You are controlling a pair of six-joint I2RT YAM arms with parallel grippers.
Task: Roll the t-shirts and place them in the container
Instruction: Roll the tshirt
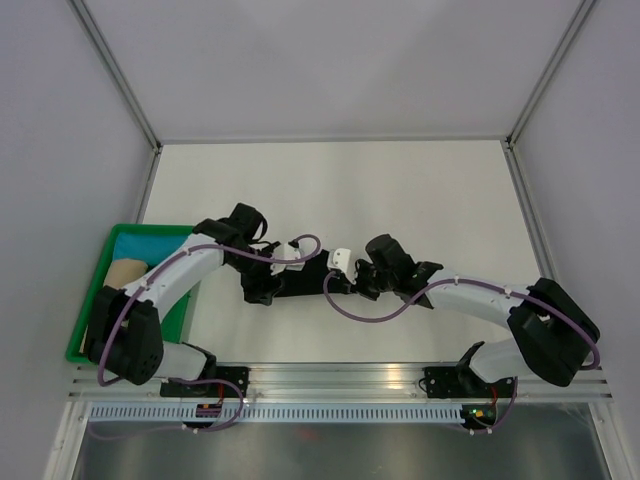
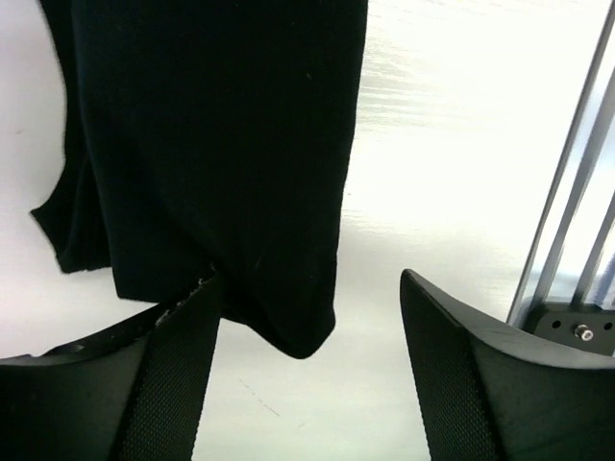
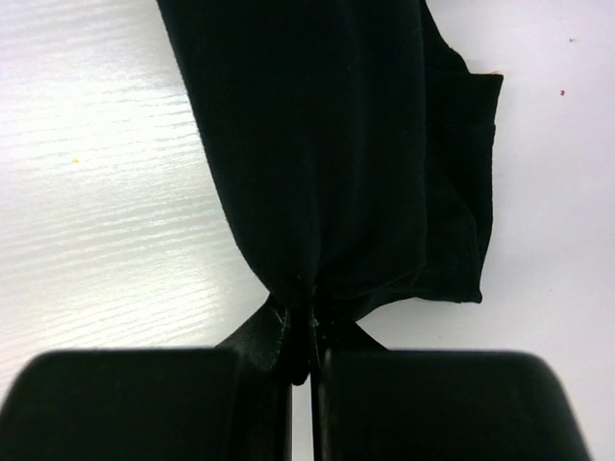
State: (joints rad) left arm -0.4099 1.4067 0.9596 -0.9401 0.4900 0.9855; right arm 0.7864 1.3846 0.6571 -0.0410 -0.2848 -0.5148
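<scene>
At about 8 o'clock on the white table [image 1: 400, 190], a green tray [image 1: 88, 340] holds a tan roll [image 1: 125, 272], with a turquoise cloth [image 1: 160, 242] just beyond it toward 12 o'clock; the left arm crosses over the tray's 3 o'clock side. In the near middle of the table the black t-shirt [image 1: 305, 284] lies as a narrow dark band running from 9 to 3 o'clock, stretched between the two tools. The left gripper [image 1: 262, 290] sits at the band's 9 o'clock end. In its wrist view the left gripper [image 2: 307, 384] has its jaws spread wide. The black t-shirt [image 2: 211, 144] comes down from 12 o'clock, and its rounded lower corner reaches into the gap, brushing the finger [image 2: 173, 384] at 9 o'clock and standing well apart from the one at 3 o'clock. Nothing is pinched there. An aluminium rail [image 2: 567, 192] runs along the 3 o'clock edge of that view. The right gripper [image 1: 364, 284] sits at the band's 3 o'clock end. Its wrist view shows the right gripper [image 3: 303, 360] clamped tight on a bunched fold of the black t-shirt [image 3: 327, 144]. From there the cloth fans out toward 12 o'clock across the table, with a layered hem edge at about 2 o'clock.
</scene>
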